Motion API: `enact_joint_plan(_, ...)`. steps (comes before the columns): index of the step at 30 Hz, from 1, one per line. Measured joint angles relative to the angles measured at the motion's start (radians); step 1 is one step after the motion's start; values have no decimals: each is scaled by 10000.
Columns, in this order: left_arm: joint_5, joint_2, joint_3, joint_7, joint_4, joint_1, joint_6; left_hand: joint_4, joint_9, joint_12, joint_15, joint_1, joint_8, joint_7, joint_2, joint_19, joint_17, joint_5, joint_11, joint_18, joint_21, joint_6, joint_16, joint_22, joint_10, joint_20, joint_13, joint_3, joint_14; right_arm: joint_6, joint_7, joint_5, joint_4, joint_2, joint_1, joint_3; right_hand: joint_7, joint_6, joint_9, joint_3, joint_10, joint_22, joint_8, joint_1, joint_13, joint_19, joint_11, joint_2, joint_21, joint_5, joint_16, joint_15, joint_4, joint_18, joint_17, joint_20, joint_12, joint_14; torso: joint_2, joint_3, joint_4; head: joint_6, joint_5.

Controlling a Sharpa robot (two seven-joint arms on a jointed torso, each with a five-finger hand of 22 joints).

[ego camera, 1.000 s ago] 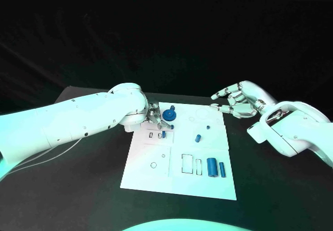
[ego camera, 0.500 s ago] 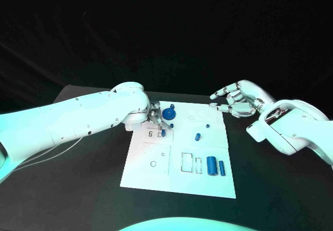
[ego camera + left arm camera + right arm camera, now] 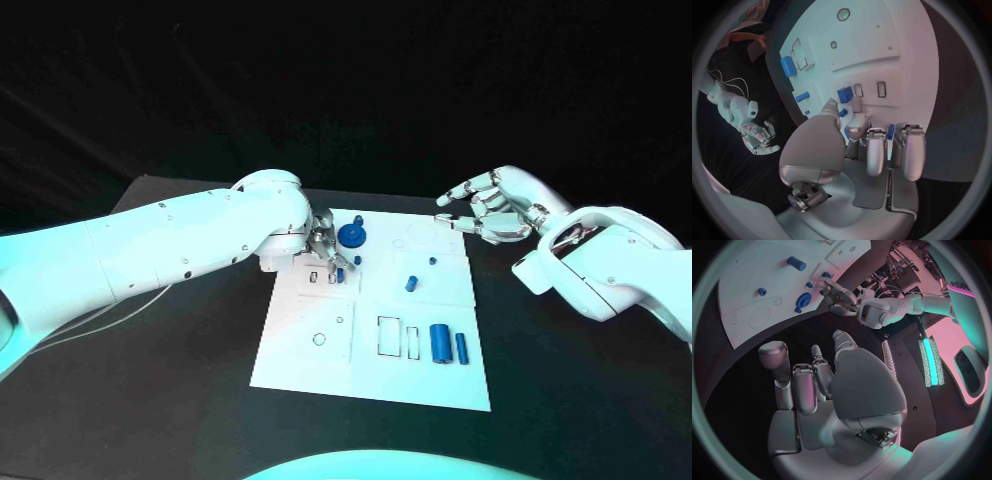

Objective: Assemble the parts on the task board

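Looking at the board (image 3: 325, 350), you find your left hand (image 3: 326, 250) down over its far left corner, fingertips touching or just above the small slots there. A blue part (image 3: 845, 94) sits right at those fingertips in the left wrist view; whether the hand pinches it or only presses it I cannot tell, since the fingers cover the contact. The round blue knob (image 3: 352, 236) stands just beside that hand, toward the far edge.

Your right hand (image 3: 488, 212) hangs off the board's far right corner, fingers curled loosely apart and holding nothing.

Two blue cylinders (image 3: 440, 344) lie side by side near the right edge, long axes running from near edge to far edge, beside an outlined slot. They are nearer the right arm, and well apart from both hands. A smaller blue piece (image 3: 411, 285) lies mid-board between them and the left hand.

Judging the next move, the part at the left fingertips wants seating first; its slot is visible just beside it.
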Motion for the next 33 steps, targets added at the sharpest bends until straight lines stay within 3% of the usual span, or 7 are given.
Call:
enact_joint_plan(15,90,18,-12,-3,19,-1,115,-29,266,47,0,214,124,-35,205,0,-1,-184,-36,0,0,-105,0,-1,36,0,100,-29,0,22,-10,0,-41,31,-7,-5,0,0,-1,0,0,0,40,1,-2,0,0,0,0,-1,0,0,0,0,-1,0,0,0,3,6,-1,12,-8)
enact_joint_plan(33,165,54,-16,-5,-1,-4,280,-29,338,88,1,332,153,-35,250,0,7,-225,-29,0,0,-104,0,-2,100,0,143,-28,0,53,-21,0,-46,51,-16,-9,0,0,-2,1,0,1,39,1,-3,0,0,-1,0,58,0,0,0,0,6,1,0,0,20,0,-1,-21,-46)
